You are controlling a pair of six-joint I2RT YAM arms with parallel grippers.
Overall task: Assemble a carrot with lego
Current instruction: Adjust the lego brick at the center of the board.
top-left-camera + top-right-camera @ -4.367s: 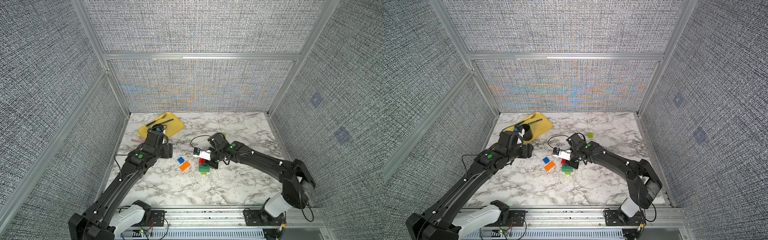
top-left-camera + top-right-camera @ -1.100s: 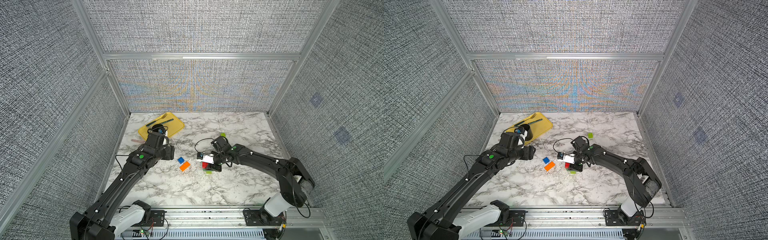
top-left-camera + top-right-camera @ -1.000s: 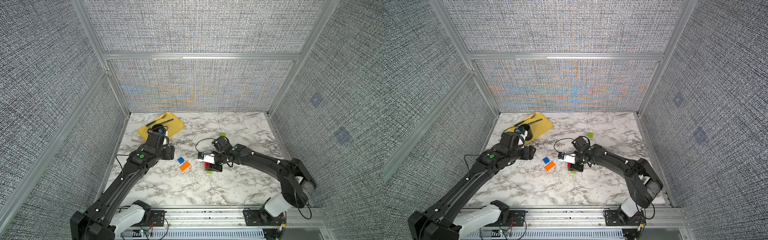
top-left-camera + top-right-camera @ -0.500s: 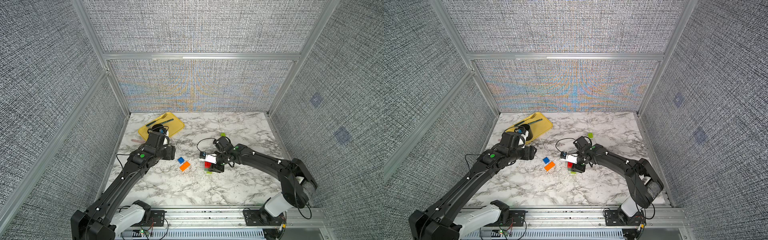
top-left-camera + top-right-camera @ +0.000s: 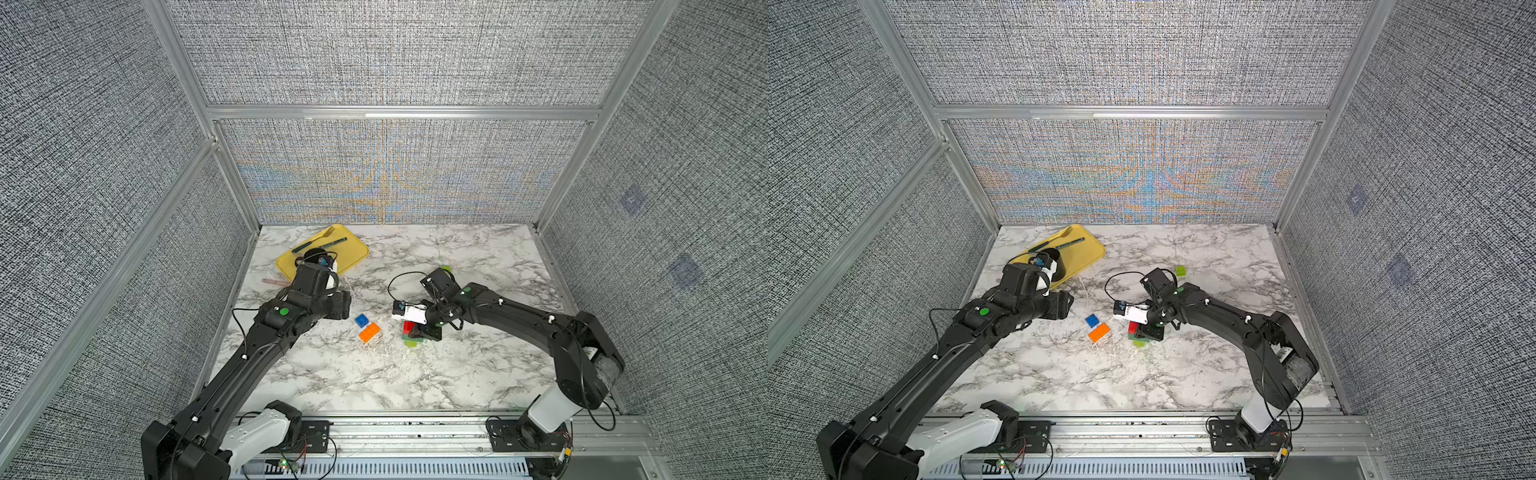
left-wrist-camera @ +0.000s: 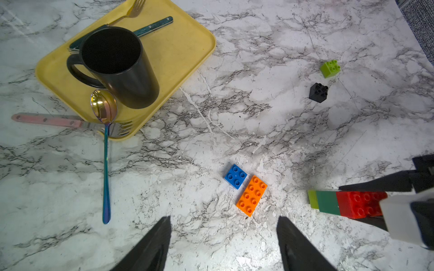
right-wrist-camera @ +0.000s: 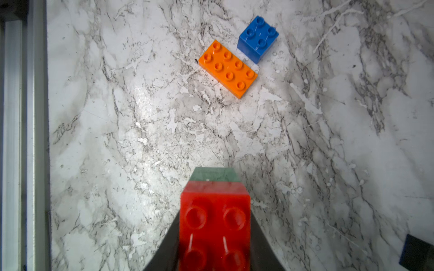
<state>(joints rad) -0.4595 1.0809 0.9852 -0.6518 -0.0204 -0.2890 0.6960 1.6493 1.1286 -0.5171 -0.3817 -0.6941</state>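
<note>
On the marbled desk (image 5: pixel 457 374) the left fingers (image 6: pixel 157 241) hang spread wide, gripping nothing. The right fingers (image 7: pixel 259 248) are clamped on the carrot (image 6: pixel 328 203), so far lime, green and red, near the middle. An orange brick (image 5: pixel 369 332) and a blue brick (image 5: pixel 362 320) lie close by.

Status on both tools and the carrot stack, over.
Right tool shut on lime-green-red stack. Left tool open, empty. Blue brick, orange brick loose nearby, not yet joined. Nothing blocking.

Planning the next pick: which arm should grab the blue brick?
Left. The left claw hangs open and empty near the blue brick; the right claw is shut on the partial carrot.
</note>
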